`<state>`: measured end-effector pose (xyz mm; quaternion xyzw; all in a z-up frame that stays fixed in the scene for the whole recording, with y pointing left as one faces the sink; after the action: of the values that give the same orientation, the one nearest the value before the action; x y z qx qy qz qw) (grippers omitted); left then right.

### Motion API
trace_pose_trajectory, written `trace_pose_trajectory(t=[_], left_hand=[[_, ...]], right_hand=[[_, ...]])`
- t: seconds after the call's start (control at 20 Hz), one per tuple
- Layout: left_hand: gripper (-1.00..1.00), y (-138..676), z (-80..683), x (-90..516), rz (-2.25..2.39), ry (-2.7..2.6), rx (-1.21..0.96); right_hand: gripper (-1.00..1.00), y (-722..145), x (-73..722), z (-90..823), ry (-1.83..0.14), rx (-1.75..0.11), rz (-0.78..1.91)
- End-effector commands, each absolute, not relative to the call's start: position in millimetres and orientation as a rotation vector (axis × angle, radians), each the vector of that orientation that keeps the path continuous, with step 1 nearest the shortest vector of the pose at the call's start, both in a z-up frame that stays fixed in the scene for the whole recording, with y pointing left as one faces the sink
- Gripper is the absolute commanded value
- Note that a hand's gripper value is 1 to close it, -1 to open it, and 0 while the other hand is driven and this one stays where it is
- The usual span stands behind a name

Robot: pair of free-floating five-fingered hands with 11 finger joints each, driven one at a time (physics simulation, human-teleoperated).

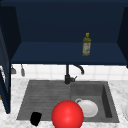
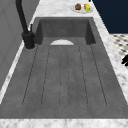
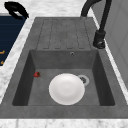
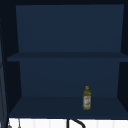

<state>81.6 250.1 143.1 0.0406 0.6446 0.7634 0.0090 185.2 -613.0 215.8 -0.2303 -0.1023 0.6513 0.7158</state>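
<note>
Nearest to us in the front view is a large red ball (image 1: 67,115), low in the frame at the sink's front edge, where it covers part of the white plate (image 1: 87,108) behind it. We cannot tell from this view whether the ball touches anything. Just to its left we see the left hand (image 1: 36,118), a small black shape at the front rim of the grey sink (image 1: 45,92), over the ribbed drainboard side. Its fingers look curled in the right side view, where the same hand (image 3: 15,9) arches at the far corner of the counter, but we cannot tell whether they are closed on anything. In the left side view a sliver of the hand (image 2: 125,60) shows at the right edge, off the sink's rim.

The plate (image 3: 66,88) lies flat on the basin floor beside the drain (image 3: 83,79), with a small red object (image 3: 37,74) near the basin's left wall, well apart from it. The black faucet (image 1: 68,73) stands at the back between drainboard and basin. Above, in the open dark blue cabinet (image 4: 67,32), an olive oil bottle (image 4: 86,98) stands upright on the lower shelf. On the counter beyond the basin we make out a dish of fruit (image 2: 82,7).
</note>
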Motion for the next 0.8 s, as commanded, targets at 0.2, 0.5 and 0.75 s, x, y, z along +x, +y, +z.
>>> trace_pose_trajectory(t=[0.2,0.5,0.75], left_hand=[[0.0,250,143,82,2.385,2.014,0.127],[0.0,250,143,82,2.385,2.014,0.127],[0.0,250,143,82,2.385,2.014,0.127]], right_hand=[[-1.0,-624,192,202,-0.238,-0.523,1.439],[-1.0,-626,195,225,-0.278,-0.575,1.389],[-1.0,-626,206,225,-0.27,-0.571,1.423]])
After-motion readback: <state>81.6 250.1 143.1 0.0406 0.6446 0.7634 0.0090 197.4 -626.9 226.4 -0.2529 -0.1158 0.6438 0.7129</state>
